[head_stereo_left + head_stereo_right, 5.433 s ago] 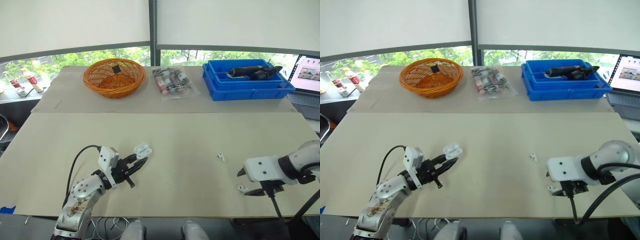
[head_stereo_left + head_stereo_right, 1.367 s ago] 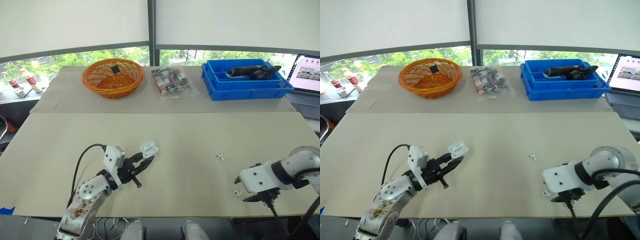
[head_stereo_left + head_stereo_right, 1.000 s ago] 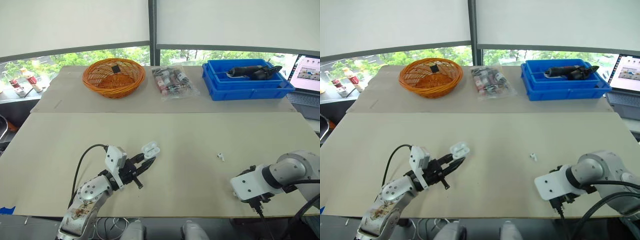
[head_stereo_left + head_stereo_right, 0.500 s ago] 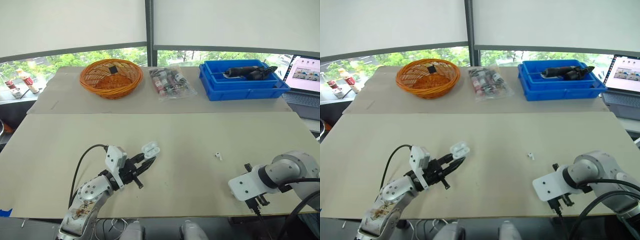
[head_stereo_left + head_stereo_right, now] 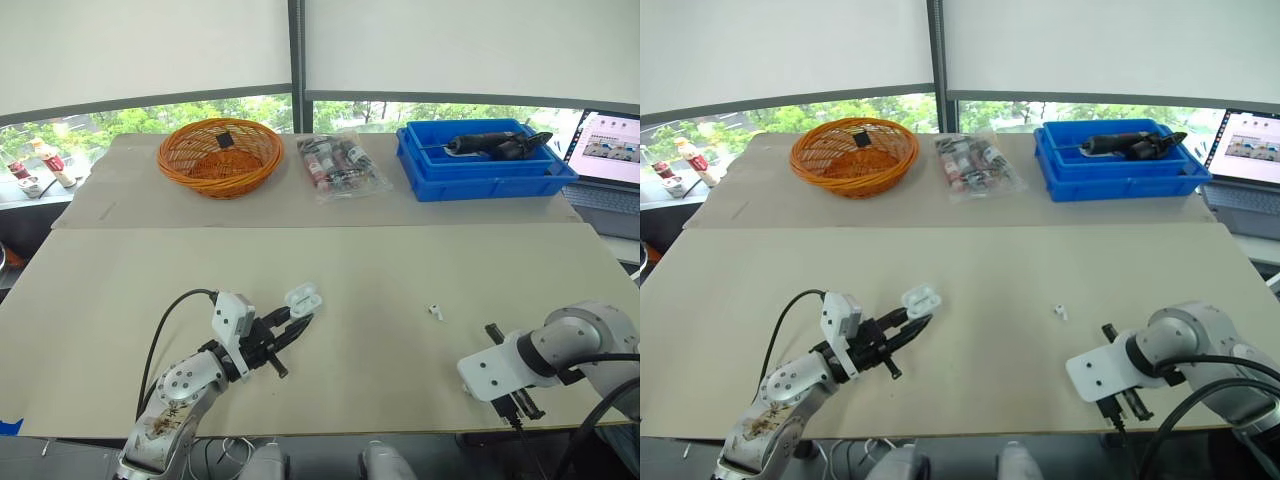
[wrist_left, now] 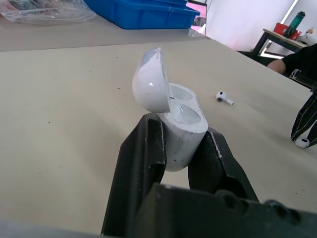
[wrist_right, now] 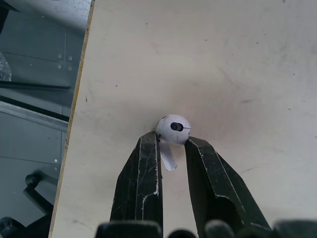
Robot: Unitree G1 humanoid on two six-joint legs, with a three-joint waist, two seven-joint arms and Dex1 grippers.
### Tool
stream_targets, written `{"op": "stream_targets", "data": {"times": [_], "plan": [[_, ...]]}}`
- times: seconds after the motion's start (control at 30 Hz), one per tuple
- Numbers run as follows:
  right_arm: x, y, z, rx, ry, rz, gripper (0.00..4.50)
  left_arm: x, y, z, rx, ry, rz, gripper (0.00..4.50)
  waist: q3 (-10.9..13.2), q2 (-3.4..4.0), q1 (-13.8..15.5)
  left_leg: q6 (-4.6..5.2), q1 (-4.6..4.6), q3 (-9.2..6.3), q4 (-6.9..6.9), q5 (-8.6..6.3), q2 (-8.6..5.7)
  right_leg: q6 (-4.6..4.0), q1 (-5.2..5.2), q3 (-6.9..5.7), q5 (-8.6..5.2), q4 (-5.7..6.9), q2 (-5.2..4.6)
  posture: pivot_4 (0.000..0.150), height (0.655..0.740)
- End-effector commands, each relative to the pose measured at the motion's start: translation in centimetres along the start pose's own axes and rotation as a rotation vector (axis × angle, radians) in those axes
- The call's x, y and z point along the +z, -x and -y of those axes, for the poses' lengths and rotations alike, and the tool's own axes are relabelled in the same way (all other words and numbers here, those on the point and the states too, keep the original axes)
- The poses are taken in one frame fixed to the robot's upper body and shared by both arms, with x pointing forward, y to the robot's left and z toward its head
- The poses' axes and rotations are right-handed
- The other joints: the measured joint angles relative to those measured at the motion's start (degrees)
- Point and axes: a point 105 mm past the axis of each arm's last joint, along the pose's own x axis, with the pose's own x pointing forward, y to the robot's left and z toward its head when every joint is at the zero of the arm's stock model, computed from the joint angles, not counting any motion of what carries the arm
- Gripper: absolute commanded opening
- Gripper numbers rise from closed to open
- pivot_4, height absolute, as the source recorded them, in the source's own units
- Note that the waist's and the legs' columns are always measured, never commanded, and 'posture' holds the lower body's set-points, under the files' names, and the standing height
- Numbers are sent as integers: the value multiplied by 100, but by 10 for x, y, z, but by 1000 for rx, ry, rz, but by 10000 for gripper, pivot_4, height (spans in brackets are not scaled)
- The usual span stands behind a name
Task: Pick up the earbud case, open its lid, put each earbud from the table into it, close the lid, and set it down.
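Holding the white earbud case (image 6: pixel 178 134) in the left jaws, shut tight on its lower body, raised off the bench (image 5: pixel 400 250). Lid hinged open and tipped back; both wells looking empty.

Pinching the first earbud (image 7: pixel 173 130) in the right jaws, closed almost all the way: tips against the round head, stem lying in the narrow gap between them. Well to the right of the case, close to the bench's front edge. Cannot tell whether touching the bench or held just above it.

Lying loose on the bench to the right of the case, between it and the right jaws: the second earbud (image 5: pixel 435 311), apart from both.

Far behind the case, along the back of the bench: an orange basket (image 5: pixel 220 155) off to the left, a clear bag of small items (image 5: pixel 338 165) nearly straight behind, a blue bin (image 5: pixel 480 178) with a dark tool (image 5: pixel 495 145) in it off to the right. Farthest right of the case, past the bin: an open laptop (image 5: pixel 610 150).
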Motion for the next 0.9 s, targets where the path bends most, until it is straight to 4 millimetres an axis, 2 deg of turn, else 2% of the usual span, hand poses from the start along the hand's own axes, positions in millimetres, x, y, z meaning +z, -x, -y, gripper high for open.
{"op": "stream_targets", "data": {"times": [0.03,0.23,0.27,0.37,0.6,0.9], "plan": [[-2,10,12,-69,-5,-2,3395,9,-2,3,-11,-20,34,6096,0,1,6,0,0,0,0,0,0,0,0,0,0,0,0,1500,7400],[-3,6,9,-42,-48,12,3395,9,-4,3,-12,-20,38,6095,2,4,64,0,-12,0,0,0,-5,0,-10,0,0,0,-4,1500,7400],[-2,7,8,-41,-49,10,13906,9,-3,3,-12,-20,37,6095,2,4,66,0,-13,0,1,0,-5,0,-10,0,0,-1,-4,1500,7400],[-1,9,9,-47,-48,5,23726,8,-2,3,-11,-19,34,6096,2,4,65,0,-11,-1,2,0,-5,0,-9,0,0,0,-5,1500,7400],[13,12,12,-35,-36,19,23839,8,-3,3,-11,-18,33,6096,2,5,55,0,-11,-1,1,0,-5,0,-10,0,0,0,-4,1500,7400],[12,7,14,19,42,-16,23839,7,-4,4,-11,-17,34,6096,2,6,59,0,-13,-1,1,0,-5,0,-10,-1,0,-1,-5,1500,7400]]}}
